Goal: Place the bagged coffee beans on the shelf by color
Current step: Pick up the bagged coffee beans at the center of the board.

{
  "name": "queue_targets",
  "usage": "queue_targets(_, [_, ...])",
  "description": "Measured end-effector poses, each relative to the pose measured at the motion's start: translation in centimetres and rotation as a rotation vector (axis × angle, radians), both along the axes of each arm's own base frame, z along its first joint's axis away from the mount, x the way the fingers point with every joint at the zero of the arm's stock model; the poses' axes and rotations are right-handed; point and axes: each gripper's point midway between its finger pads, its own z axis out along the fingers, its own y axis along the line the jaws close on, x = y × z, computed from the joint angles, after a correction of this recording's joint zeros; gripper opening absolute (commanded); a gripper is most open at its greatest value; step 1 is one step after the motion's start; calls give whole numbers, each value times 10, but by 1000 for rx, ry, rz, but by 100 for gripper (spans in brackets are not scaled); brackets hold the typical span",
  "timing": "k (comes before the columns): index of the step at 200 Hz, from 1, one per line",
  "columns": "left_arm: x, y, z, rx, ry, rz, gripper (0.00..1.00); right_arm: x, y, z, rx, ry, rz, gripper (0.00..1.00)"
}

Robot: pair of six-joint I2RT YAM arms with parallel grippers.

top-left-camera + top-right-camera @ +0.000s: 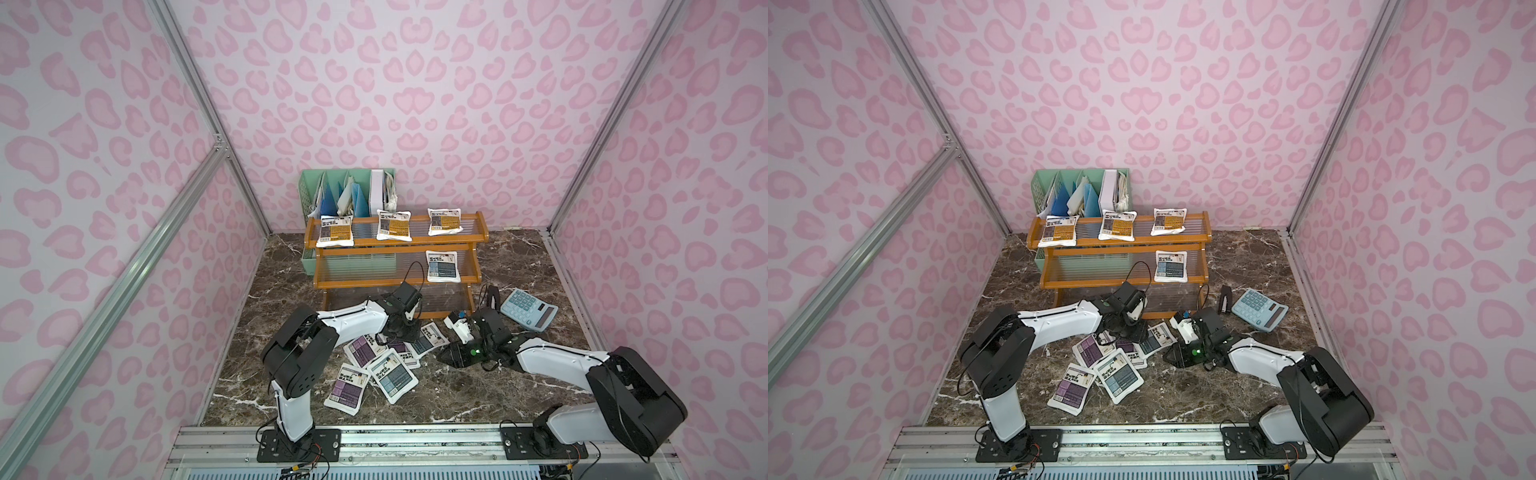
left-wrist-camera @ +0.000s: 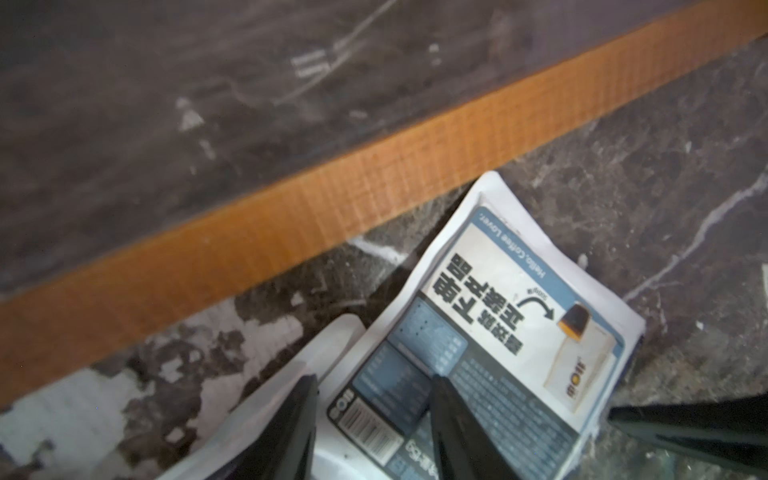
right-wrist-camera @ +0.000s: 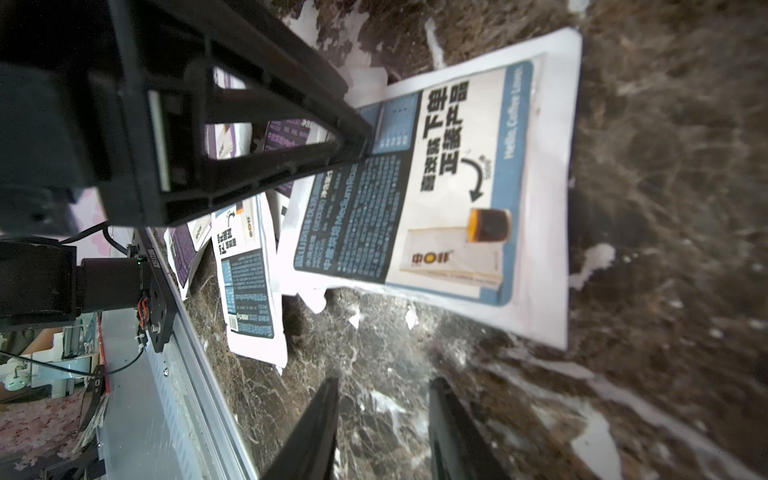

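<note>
Top views first: my left gripper (image 1: 401, 330) is down in the heap of pouches (image 1: 365, 353) before the shelf (image 1: 365, 284), its tips hidden under the wrist. Three orange pouches (image 1: 1116, 224) sit on the top tier and a shelved blue pouch (image 1: 1170, 266) on the middle. Left wrist: fingers (image 2: 291, 415) spread, tips planted on the blue-grey pouch (image 2: 498, 316). Its near edge is cut off and the shelf rail lies just beyond. Right wrist: my right gripper (image 3: 384, 382) is spread with only marble between, that pouch just ahead.
</note>
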Motion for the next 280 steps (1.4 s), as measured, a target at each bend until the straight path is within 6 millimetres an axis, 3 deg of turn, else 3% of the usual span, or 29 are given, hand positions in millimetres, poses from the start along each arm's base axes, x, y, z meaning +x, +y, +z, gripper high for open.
queue_targets(27, [-16, -4, -2, -28, 32, -13, 42, 1, 2, -4, 4, 1, 2, 40])
queue_targets(61, [-23, -10, -2, -41, 46, -22, 40, 1, 8, -14, 18, 39, 19, 40])
queue_targets(120, [-27, -18, -4, -54, 83, -43, 38, 19, 15, -4, 105, 13, -8, 38])
queue_targets(132, [-28, -20, -4, -63, 92, -52, 38, 23, 17, -4, 117, 18, -20, 31])
queue_targets(154, [-31, -22, -4, -72, 102, -69, 38, 24, 19, -6, 126, 29, -19, 8])
queue_targets(179, [-35, -19, 1, -74, 104, -72, 49, 25, 16, -2, 129, 23, -34, 2])
queue_targets(199, [-36, -9, 17, -80, 85, -56, 53, 23, 13, 12, 142, -21, -35, 1])
queue_targets(238, [-14, 18, 76, -171, -44, 48, 57, 14, 9, 49, 181, -104, -6, 1])
queue_targets(280, [-15, 35, 124, -338, -93, 94, 57, 8, 15, 100, 261, -172, 49, 1])
